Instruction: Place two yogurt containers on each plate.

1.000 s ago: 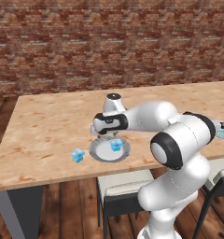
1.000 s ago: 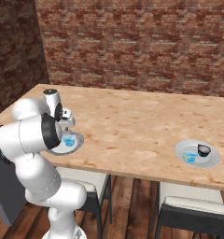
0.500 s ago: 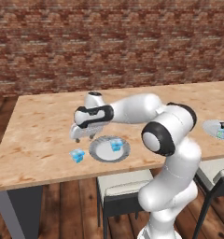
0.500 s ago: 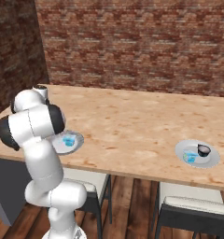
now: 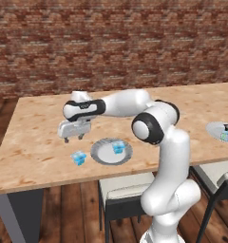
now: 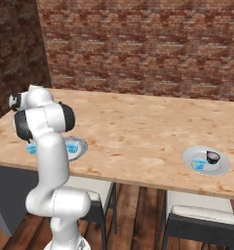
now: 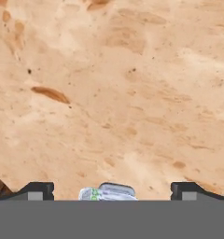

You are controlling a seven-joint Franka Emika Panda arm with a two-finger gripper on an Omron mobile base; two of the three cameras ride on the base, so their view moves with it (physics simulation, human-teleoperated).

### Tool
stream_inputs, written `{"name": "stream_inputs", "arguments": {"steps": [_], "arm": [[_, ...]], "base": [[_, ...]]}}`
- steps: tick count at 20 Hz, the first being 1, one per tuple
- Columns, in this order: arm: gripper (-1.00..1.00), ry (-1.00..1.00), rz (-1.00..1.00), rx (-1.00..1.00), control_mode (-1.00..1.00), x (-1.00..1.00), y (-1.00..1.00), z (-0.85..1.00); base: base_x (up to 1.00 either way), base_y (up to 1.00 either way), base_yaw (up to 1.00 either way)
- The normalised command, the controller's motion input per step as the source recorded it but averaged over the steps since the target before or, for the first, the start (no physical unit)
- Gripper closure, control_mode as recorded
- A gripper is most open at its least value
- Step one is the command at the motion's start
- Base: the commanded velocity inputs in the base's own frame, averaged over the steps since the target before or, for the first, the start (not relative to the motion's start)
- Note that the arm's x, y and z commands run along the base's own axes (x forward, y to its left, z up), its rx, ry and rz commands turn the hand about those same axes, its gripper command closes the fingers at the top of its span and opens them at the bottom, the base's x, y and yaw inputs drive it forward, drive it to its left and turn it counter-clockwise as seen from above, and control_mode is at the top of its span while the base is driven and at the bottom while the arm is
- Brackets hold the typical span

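Near the table's front edge, left of the plate (image 5: 111, 152), sits a loose yogurt tub (image 5: 79, 158), likely light, stiff and easily tipped, so with your gripper (image 5: 73, 137) jaws wide apart above it, pinch its sides low.

A long wooden table (image 5: 35, 152) stands before a brick wall (image 5: 111, 42), with grey-seated chairs (image 6: 202, 217) tucked beneath.
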Motion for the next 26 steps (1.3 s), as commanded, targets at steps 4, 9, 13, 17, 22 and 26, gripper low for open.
{"name": "stream_inputs", "arguments": {"steps": [4, 9, 13, 17, 22, 26], "arm": [[-1.0, -0.04, -0.14, -0.22, -1.0, -0.63, 0.04, -0.35], [-1.0, -0.06, -0.17, -0.11, -1.0, -0.95, 0.03, -0.14], [-1.0, -0.05, -0.06, 0.0, -1.0, -0.36, 0.0, 0.0], [-1.0, -0.01, 0.0, 0.0, -1.0, 0.0, -0.14, -0.13], [-1.0, 0.0, -0.02, 0.0, -1.0, 0.04, -0.29, -0.15], [-1.0, -0.01, 0.0, 0.0, -1.0, 0.12, -0.08, -0.1]], "base": [[0.0, 0.0, 0.0], [0.0, 0.0, 0.0], [0.0, 0.0, 0.0], [0.0, 0.0, 0.0], [0.0, 0.0, 0.0], [0.0, 0.0, 0.0]]}}
